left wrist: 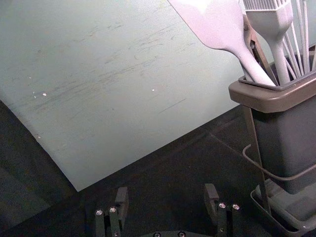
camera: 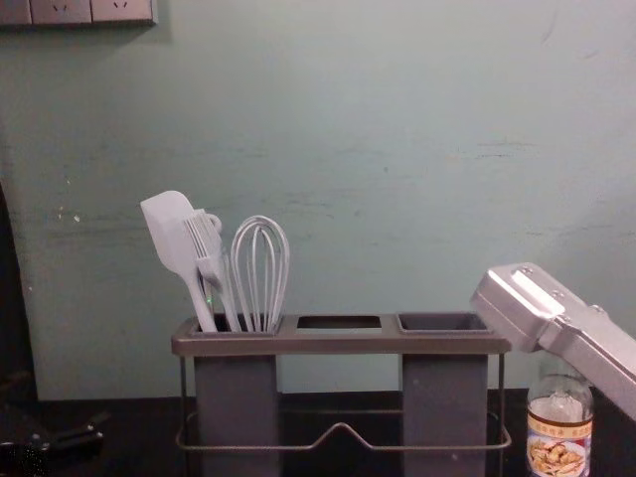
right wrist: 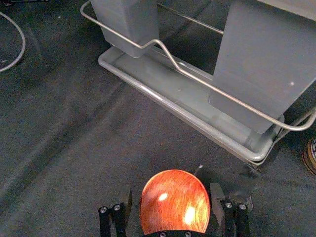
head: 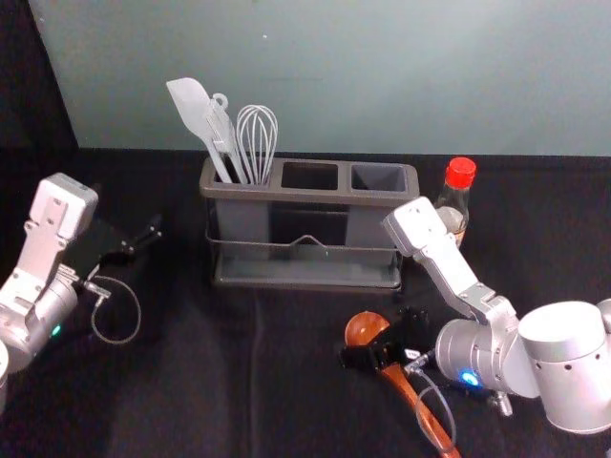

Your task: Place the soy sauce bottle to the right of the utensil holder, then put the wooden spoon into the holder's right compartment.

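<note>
The soy sauce bottle (head: 456,197) stands right of the utensil holder (head: 315,196), the right pincer (right wrist: 171,188) straddles the wooden spoon (right wrist: 175,203) in front, unclenched — likely to grip it — and the left pincer (left wrist: 167,188), spread, idles left.

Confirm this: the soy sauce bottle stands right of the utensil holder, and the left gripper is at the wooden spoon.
Wrong arm: the right wrist view shows the right gripper at the wooden spoon. The soy sauce bottle does stand right of the utensil holder.
</note>
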